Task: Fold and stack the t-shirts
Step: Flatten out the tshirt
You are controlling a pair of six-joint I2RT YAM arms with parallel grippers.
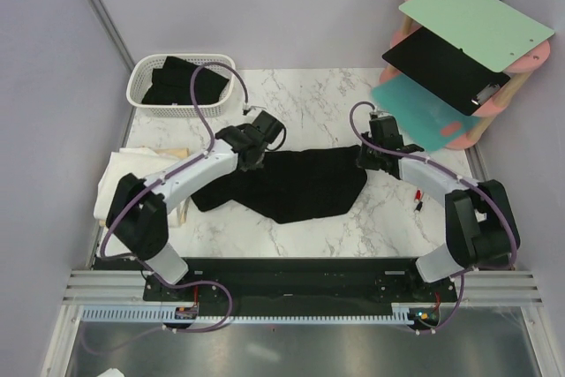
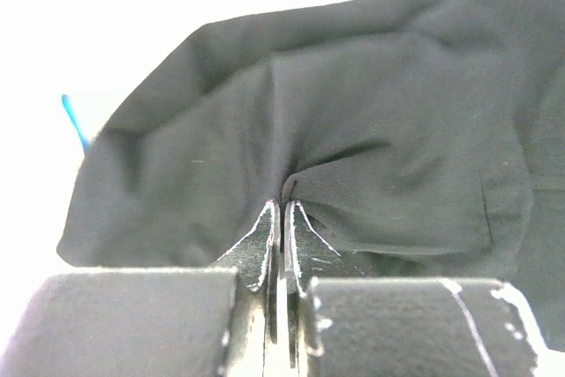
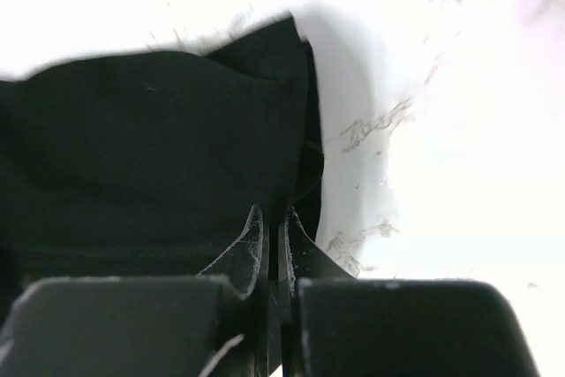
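Now, black t-shirt (image 1: 300, 187), left pincer (image 2: 281, 211) clamped on one end, right pincer (image 3: 274, 222) clamped on the other

Overhead looks down; wrist cameras close on shirt (image 1: 300, 184).

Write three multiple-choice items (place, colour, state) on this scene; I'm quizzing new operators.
1. Where is the basket? A far left corner of the table B far right corner C near middle
2. What colour is the shirt lying mid-table? A white B black C green
3. How are the left gripper and right gripper? A both open B one open C both shut on the shirt
Key: 1 A, it stands at the far left; 2 B, the cloth is black; 3 C, wrist views show jaws pinching cloth.
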